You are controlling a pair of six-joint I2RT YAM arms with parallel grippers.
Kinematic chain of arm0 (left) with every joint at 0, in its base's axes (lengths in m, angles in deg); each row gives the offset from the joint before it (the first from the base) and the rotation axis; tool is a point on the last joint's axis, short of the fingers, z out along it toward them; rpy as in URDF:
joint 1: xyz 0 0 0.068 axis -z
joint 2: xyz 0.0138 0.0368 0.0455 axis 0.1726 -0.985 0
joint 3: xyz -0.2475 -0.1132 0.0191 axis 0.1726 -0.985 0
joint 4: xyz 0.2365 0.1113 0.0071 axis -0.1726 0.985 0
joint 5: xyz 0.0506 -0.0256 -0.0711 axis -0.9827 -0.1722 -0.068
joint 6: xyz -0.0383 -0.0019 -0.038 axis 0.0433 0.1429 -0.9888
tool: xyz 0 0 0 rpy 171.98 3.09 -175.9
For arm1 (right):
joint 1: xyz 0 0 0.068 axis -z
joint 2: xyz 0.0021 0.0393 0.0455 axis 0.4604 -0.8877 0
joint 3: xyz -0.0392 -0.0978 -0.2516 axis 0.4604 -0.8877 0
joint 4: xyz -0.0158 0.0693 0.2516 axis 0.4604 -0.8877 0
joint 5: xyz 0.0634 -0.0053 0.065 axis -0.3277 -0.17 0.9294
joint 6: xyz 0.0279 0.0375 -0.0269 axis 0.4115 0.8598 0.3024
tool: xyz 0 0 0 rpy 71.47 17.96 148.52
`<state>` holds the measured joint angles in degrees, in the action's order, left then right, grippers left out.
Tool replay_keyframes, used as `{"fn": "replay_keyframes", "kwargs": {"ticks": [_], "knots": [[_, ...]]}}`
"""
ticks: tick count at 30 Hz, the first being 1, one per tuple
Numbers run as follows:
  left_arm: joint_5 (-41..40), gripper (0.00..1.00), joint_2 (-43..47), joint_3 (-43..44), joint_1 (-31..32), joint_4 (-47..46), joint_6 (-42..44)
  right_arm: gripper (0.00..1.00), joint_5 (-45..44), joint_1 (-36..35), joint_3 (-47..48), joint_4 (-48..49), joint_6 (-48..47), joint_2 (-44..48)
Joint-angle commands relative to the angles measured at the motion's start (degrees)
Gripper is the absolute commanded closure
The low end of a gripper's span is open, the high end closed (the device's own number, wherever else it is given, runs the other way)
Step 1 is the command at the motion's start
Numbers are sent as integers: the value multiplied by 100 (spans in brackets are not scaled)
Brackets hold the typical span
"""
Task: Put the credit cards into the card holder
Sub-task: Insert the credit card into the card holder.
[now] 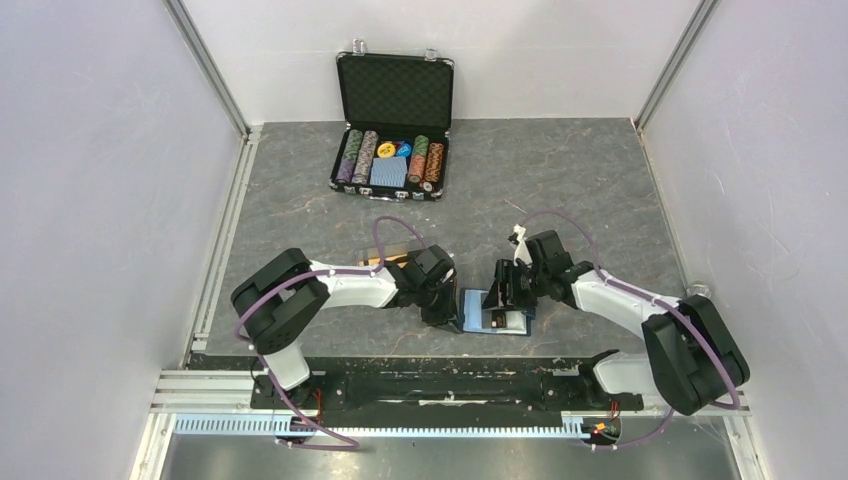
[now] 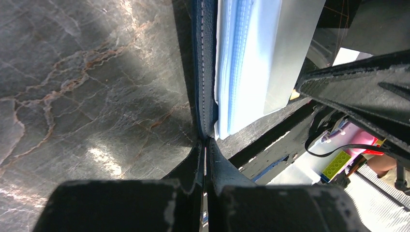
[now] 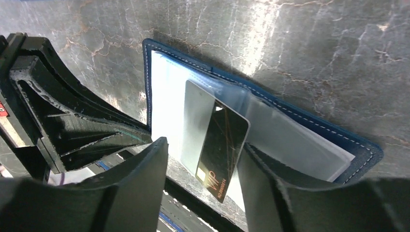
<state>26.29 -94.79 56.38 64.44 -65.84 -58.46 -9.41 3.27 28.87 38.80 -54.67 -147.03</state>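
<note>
The left tool (image 2: 205,145), clamped on the navy cover, steadies the open card holder (image 3: 295,137) on the counter (image 3: 314,43). The right tool (image 3: 205,147), parted, straddles a black credit card (image 3: 223,145) half-seated in a pocket.

Navy-blue folding card holder (image 3: 363,147) of leather-like grain, white-stitched; shiny, smooth clear-plastic pockets inside. Glossy black plastic credit card (image 3: 223,145), reflective. Smooth grey marbled stone-look tabletop (image 3: 314,48). Black chip briefcase (image 1: 393,92) with dimpled matt foam lining
</note>
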Motion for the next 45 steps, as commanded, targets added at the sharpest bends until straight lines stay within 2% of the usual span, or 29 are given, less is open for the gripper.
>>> {"fn": "replay_keyframes", "kwargs": {"ticks": [1, 9, 16, 24, 31, 39, 45], "knots": [[-71, 98, -192, 59, 51, 64, -112, 40, -930, -209, 273, -945, -494, -21], [-59, 98, -196, 31, 50, 32, -139, 23, -1169, -401, 578, -1301, -557, -103], [-44, 98, -213, 40, 49, 14, -139, 20, -1122, -624, 686, -1280, -528, -330], [-19, 98, -241, 48, 46, 14, -121, 39, -455, -642, 500, -678, -198, -449], [-65, 98, -197, 65, 49, 56, -104, 72, -85, -644, 497, -433, 127, -415], [-261, 98, -56, 117, 51, 250, -9, 75, -99, -643, 443, -452, 184, -369], [-246, 98, -98, 171, 51, 286, 19, 90, 117, -644, 328, -261, 422, -386]]}}
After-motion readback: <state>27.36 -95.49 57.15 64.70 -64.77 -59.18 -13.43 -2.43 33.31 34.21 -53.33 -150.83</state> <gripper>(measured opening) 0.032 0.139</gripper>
